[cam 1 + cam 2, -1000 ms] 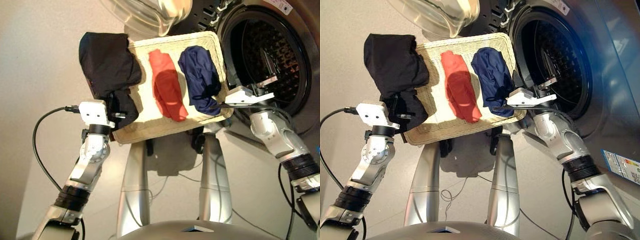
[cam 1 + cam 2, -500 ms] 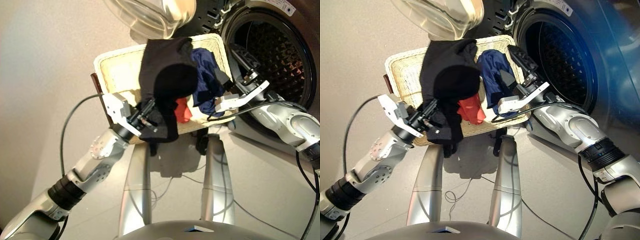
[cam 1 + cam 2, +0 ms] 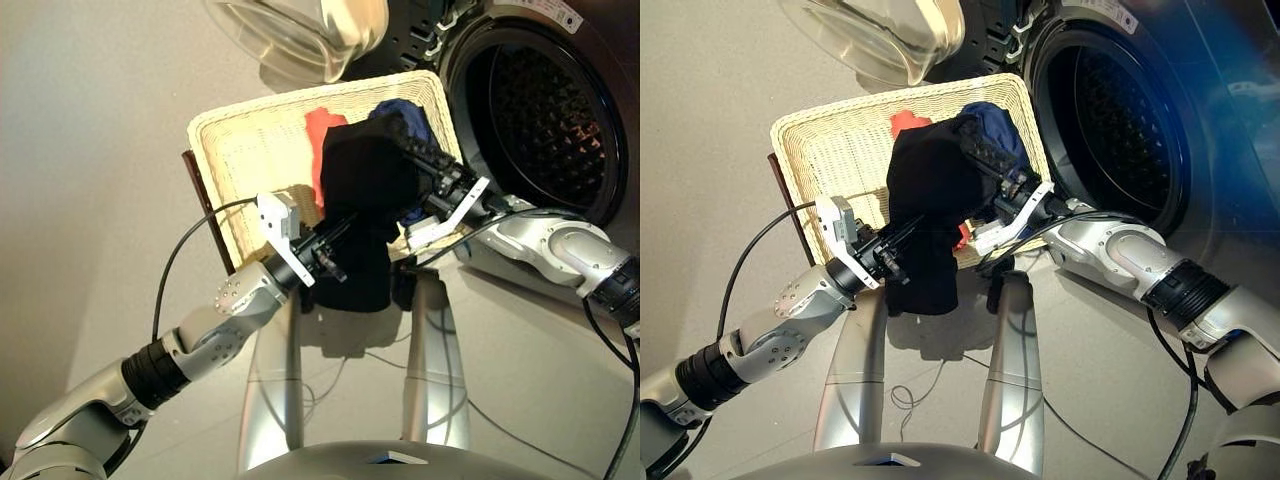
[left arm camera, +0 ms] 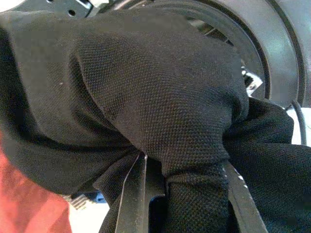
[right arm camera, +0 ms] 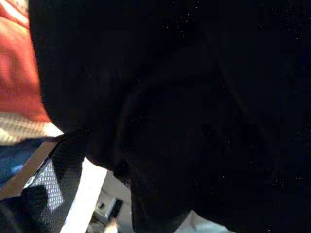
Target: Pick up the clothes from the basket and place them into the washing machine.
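On the left, a pale grey-beige floor (image 3: 90, 150) lies under everything, and the left arm reaches in from the lower left. The left gripper (image 3: 340, 245) is pinching the black garment (image 3: 365, 190), which hangs lifted above the front edge of the cream wicker basket (image 3: 250, 160). The left part of the basket is bare weave. Behind the black cloth, only the top of the red-orange garment (image 3: 318, 125) and a part of the navy blue garment (image 3: 400, 110) show inside the basket; the hanging cloth hides the rest. Above the basket stands the open round glass door (image 3: 300, 30). To the right, the right gripper (image 3: 415, 165) lies against the black garment; I cannot tell if it is spread or pressed together. Farthest right is the dark grey washing machine (image 3: 590, 90) with its open perforated drum (image 3: 540, 120). The left wrist view shows the black fingers (image 4: 131, 194) with cloth gathered between them, and the drum's opening beyond. The right wrist view is almost filled with black cloth.
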Robot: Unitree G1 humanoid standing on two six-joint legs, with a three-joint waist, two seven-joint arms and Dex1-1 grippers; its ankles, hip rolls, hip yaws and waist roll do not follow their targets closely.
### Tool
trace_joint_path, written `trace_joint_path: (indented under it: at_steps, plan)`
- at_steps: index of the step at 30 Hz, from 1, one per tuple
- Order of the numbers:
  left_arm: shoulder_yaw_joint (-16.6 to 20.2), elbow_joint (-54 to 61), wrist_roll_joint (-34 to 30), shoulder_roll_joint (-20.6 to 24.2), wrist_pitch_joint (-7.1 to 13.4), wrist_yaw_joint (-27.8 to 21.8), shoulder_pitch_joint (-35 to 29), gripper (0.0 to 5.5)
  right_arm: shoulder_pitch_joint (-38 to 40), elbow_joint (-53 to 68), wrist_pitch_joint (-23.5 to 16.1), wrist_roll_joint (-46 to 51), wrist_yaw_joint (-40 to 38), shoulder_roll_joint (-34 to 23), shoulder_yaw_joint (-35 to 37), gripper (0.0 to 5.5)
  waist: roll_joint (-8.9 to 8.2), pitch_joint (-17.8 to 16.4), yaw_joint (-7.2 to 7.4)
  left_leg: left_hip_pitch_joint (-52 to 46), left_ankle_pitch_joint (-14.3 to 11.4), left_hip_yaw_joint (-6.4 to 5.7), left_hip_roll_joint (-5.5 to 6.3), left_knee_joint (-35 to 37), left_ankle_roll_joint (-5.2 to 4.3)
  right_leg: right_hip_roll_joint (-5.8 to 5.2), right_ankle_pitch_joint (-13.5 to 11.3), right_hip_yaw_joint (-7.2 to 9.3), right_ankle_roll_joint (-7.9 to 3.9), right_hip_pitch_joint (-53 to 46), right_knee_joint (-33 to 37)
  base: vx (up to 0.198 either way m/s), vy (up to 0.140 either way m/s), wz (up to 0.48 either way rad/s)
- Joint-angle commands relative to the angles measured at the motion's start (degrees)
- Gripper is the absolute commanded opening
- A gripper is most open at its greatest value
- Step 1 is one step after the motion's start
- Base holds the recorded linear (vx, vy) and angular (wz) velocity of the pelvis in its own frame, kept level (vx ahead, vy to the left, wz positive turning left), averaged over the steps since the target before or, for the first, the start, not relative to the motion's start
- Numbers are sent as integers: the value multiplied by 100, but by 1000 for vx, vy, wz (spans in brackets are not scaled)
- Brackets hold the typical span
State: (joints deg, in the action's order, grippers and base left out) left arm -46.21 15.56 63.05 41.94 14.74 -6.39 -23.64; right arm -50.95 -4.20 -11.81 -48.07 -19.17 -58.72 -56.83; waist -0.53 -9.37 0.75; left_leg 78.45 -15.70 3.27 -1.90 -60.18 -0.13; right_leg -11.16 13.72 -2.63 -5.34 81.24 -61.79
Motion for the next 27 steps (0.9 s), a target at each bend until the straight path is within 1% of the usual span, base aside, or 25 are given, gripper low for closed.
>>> trace_joint_path:
  at_steps: [1,3,5,11,14,16,18,19,20,23,24,25,26,27]
  plan:
    - [71,534,-9,-258,210,-86,-220,0,-447,507,-125,137,-69,121,-126,550,115,126,90,253,275,-303,53,246,5,47,-598,52,127,-128,720,0,0,0]
    - [75,520,-30,-269,212,-45,-251,0,-499,563,-125,164,-60,176,-169,550,105,120,74,256,283,-301,49,254,6,53,-605,48,126,-134,734,0,0,0]
    - [75,476,-38,-300,209,-27,-276,0,-641,655,-176,161,111,216,-388,550,81,110,62,249,276,-300,54,246,3,51,-600,51,126,-146,728,0,0,0]
    - [30,470,-29,-297,211,-21,-328,0,-697,620,-303,277,282,234,-717,550,99,99,72,241,277,-302,67,256,1,46,-595,58,125,-152,726,0,0,0]
    - [25,488,-49,-301,219,15,-347,0,-620,707,-265,378,184,296,-580,550,97,81,77,224,291,-286,63,287,6,44,-607,55,121,-164,736,0,0,0]
    - [11,460,-55,-425,227,77,-377,0,-544,816,-225,429,24,431,-375,550,94,45,79,214,265,-263,46,257,23,60,-613,38,124,-179,729,0,0,0]
    - [-29,421,-72,-562,227,127,-429,0,-608,777,-150,443,-78,785,-211,550,113,30,48,202,246,-251,49,227,42,67,-605,31,131,-176,712,0,0,0]
    - [-12,401,-98,-630,258,167,-441,0,-594,731,-113,430,-138,929,-146,550,116,20,35,201,241,-244,52,215,48,68,-599,24,138,-174,698,0,0,0]
    - [-14,398,-102,-628,260,170,-440,0,-593,718,-114,422,-146,942,-147,550,109,20,36,201,239,-242,51,213,49,69,-597,22,138,-173,695,0,0,0]
    - [23,349,-162,-769,292,236,-457,0,-350,761,-66,394,-421,1145,160,550,127,3,53,205,240,-240,60,220,60,68,-599,25,148,-158,695,0,0,0]
    - [42,339,-172,-785,312,247,-453,0,-279,888,-54,424,-457,1168,277,261,133,-2,62,205,247,-237,48,233,61,71,-595,29,149,-156,699,0,0,0]
    - [76,335,-177,-810,323,258,-456,0,-217,1020,-51,459,-495,1189,376,205,137,-7,74,202,248,-232,41,235,63,77,-590,28,152,-158,700,-102,24,-4]
    - [86,312,-189,-846,333,269,-468,0,-144,1080,-57,492,-521,1224,472,0,131,-35,73,253,457,-188,37,321,113,51,-784,48,190,-116,800,0,0,0]
    - [54,255,-200,-927,349,289,-480,0,-48,845,-75,469,-642,1384,458,0,143,-16,51,174,260,-230,36,277,69,72,-588,34,160,-175,717,0,0,0]
